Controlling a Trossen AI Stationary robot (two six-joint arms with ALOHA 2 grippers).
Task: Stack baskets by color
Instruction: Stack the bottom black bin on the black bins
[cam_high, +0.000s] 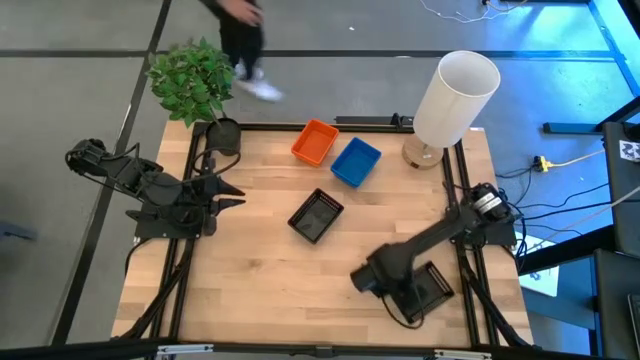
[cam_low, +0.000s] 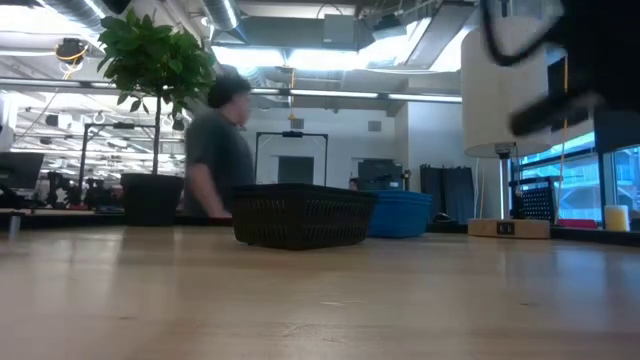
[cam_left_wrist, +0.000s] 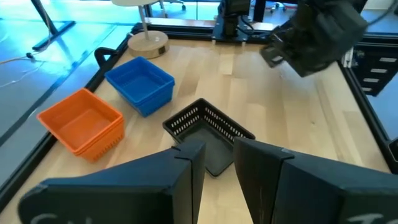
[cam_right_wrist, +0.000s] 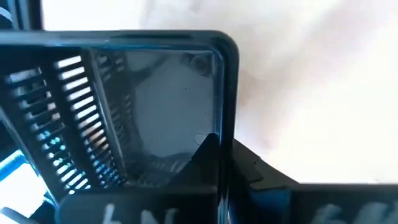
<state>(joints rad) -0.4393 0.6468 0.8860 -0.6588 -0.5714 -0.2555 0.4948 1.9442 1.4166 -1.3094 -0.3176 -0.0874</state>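
Observation:
An orange basket (cam_high: 315, 142) and a blue basket (cam_high: 355, 162) stand side by side near the table's far edge; the orange one (cam_left_wrist: 81, 124) shows a second rim under its top one. A black basket (cam_high: 316, 215) rests on its bottom at the table's middle. Another black basket (cam_high: 432, 285) is at the near right corner, with my right gripper (cam_high: 398, 285) shut on it. My left gripper (cam_high: 230, 195) waits open above the left edge and points toward the middle black basket (cam_left_wrist: 208, 127). My right gripper pinches one side wall of the black basket at its rim (cam_right_wrist: 225, 134), close to a corner, one finger (cam_right_wrist: 202, 158) inside the basket and one outside. The fingers come from above, slanting down. Whether the basket is off the table I cannot tell.
A potted plant (cam_high: 195, 80) stands at the far left corner and a tall white cylinder (cam_high: 455, 95) on a wooden base at the far right. A person (cam_low: 220, 150) walks past beyond the far edge. Bare wood (cam_high: 270, 290) lies across the near half.

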